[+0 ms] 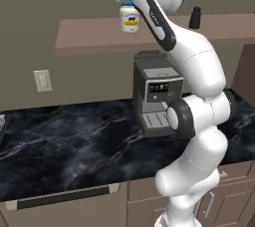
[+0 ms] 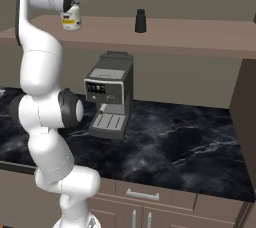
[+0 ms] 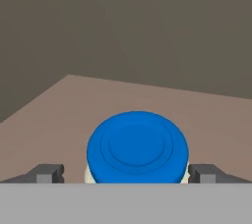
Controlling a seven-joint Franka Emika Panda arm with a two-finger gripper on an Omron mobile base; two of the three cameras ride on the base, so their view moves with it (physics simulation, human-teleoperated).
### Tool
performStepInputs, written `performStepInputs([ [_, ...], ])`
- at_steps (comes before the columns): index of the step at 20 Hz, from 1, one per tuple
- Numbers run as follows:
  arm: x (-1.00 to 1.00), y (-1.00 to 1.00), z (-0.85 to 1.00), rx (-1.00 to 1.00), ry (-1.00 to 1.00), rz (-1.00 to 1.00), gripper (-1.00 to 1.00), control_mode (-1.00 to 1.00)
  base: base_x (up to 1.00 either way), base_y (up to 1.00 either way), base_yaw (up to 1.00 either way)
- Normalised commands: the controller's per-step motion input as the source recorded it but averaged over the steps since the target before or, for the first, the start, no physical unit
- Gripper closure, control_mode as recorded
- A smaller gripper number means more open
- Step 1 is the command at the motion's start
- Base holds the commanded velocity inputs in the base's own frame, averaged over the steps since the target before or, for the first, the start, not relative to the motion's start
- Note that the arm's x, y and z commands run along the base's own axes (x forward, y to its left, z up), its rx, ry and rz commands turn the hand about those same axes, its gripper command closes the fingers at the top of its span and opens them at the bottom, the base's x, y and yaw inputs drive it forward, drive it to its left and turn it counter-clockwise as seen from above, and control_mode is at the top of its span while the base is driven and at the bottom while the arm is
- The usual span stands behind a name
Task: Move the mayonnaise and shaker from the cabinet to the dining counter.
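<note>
The mayonnaise (image 1: 129, 21) is a small white jar with a blue lid, standing on the tan cabinet shelf (image 1: 84, 36) towards its left part. My gripper (image 1: 128, 5) hangs just above the jar, pointing down, open. In the hand view the blue lid of the mayonnaise (image 3: 138, 144) sits between the two fingertips (image 3: 48, 173), with a gap on the left side. From the right base view the gripper (image 2: 73, 7) is over the mayonnaise (image 2: 71, 21). The dark shaker (image 1: 194, 18) (image 2: 140, 21) stands upright further right on the cabinet (image 2: 190, 36). The dining counter is out of view.
A grey coffee machine (image 1: 154, 91) (image 2: 110, 97) stands under the shelf on the black marble worktop (image 1: 64, 146) (image 2: 175, 147). A wall socket (image 1: 43, 80) is on the back wall. Taupe drawers and doors (image 2: 150, 197) run below the worktop.
</note>
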Motion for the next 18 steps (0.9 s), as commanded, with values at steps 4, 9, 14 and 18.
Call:
performStepInputs([
  [4, 0.15, 0.08, -0.11, 0.00, 0.00, 0.00, -1.00, -1.00, 0.00, 0.00, 0.00],
  [9, 0.21, 0.00, -0.15, 0.00, 0.00, 0.00, -1.00, -1.00, 0.00, 0.00, 0.00],
  [14, 0.21, 0.00, -0.18, 0.00, 0.00, 0.00, -1.00, -1.00, 0.00, 0.00, 0.00],
  [18, 0.05, 0.00, -0.21, 0.00, 0.00, 0.00, -1.00, -1.00, 0.00, 0.00, 0.00],
])
